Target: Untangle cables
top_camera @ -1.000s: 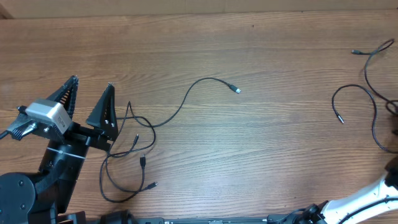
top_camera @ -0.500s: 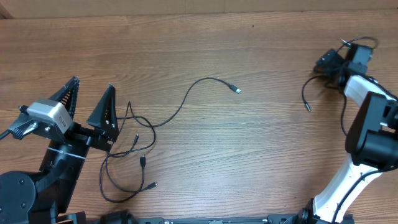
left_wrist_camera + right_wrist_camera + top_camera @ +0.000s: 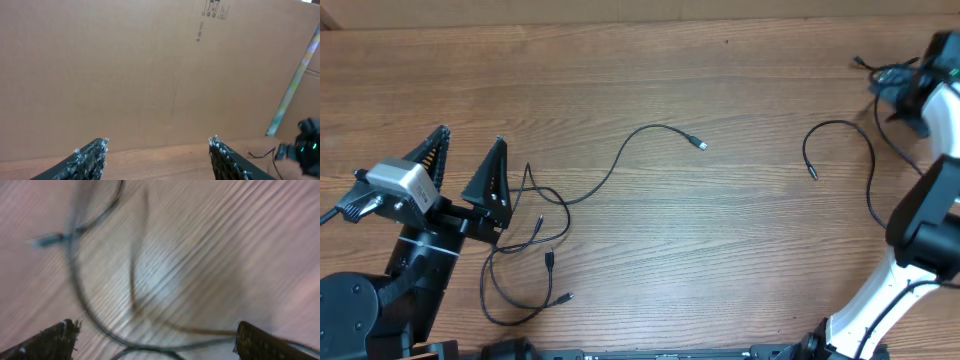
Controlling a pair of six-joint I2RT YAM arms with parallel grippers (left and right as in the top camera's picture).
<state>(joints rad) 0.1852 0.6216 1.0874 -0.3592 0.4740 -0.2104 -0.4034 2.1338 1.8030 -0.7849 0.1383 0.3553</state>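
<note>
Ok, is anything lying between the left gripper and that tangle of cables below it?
Nothing visible. The left gripper, open and empty, is held well above the tangled cables, with only empty air between them. Its wrist view faces a cardboard wall, so it doesn't show the cables.

- A wooden table (image 3: 740,240) with brown grain running side to side fills the overhead view. Its surface is blurred in the right wrist view.
- A plain brown cardboard panel (image 3: 150,75) stands upright behind the table's far edge.
- Small dark printed marks (image 3: 216,9) sit near the panel's top.
- A pale, shiny strip (image 3: 292,85) slants across the panel's right side.
</note>
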